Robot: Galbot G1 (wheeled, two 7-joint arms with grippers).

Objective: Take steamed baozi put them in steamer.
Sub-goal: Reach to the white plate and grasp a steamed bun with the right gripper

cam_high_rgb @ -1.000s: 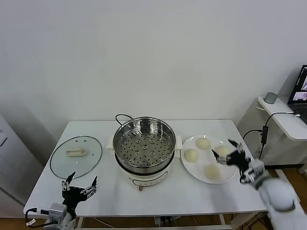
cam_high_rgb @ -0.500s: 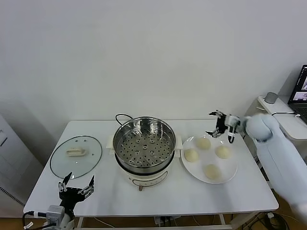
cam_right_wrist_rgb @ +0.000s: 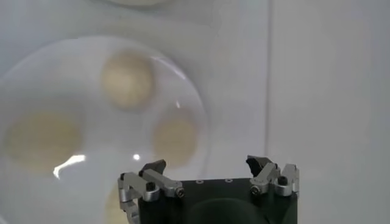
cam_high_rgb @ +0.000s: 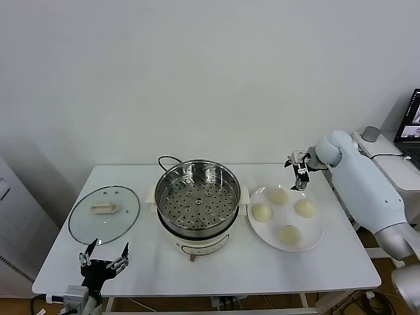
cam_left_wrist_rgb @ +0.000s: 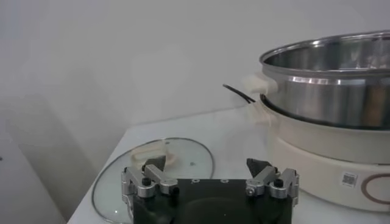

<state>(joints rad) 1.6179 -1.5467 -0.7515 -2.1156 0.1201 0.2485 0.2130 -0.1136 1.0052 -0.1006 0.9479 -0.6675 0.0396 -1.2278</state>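
A: Head view?
B: My right gripper (cam_high_rgb: 298, 172) hovers behind the plate (cam_high_rgb: 315, 231), jaws wide, empty. Four baozi (cam_high_rgb: 262, 212) on it; steamer (cam_high_rgb: 197, 197) mid-table (lid (cam_high_rgb: 104, 212) on my left).
A: Wrists?
B: Left gripper (cam_left_wrist_rgb: 209, 180) wide apart near the table's front edge; right shows baozi (cam_right_wrist_rgb: 127, 80) below.
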